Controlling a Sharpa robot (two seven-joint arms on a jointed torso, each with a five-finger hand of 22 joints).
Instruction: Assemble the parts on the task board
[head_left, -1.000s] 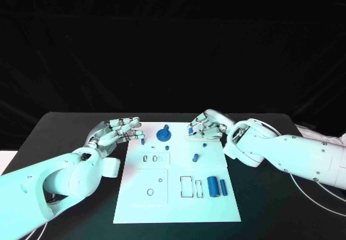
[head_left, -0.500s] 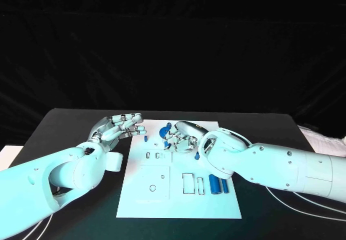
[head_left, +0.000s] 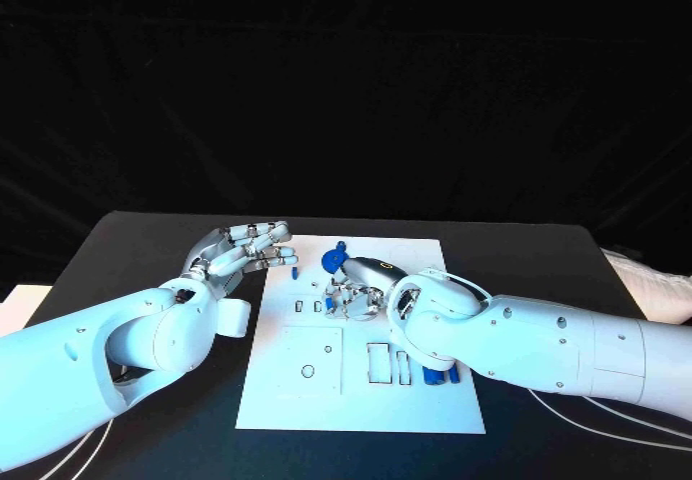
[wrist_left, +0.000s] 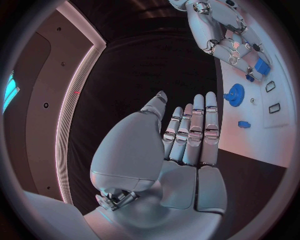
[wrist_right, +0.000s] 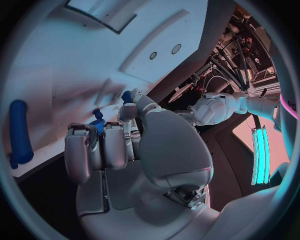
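no readable text, no labels or numbers — task board (head_left: 433, 400) markings (faint) too small to read

The right robot hand (head_left: 355, 292) and its bulky arm sit right over the middle of the task board (head_left: 289, 390), blocking that stretch. The left robot hand (head_left: 248, 250) crowds the board's far left corner. The board's near end is open.

One white task board (head_left: 310, 395) is lying on the black table (head_left: 130, 240), two silver hands, left (head_left: 242, 252) and right (head_left: 355, 292), are showing, and at least four blue parts are showing, among them a gear (head_left: 333, 262) at the far end.
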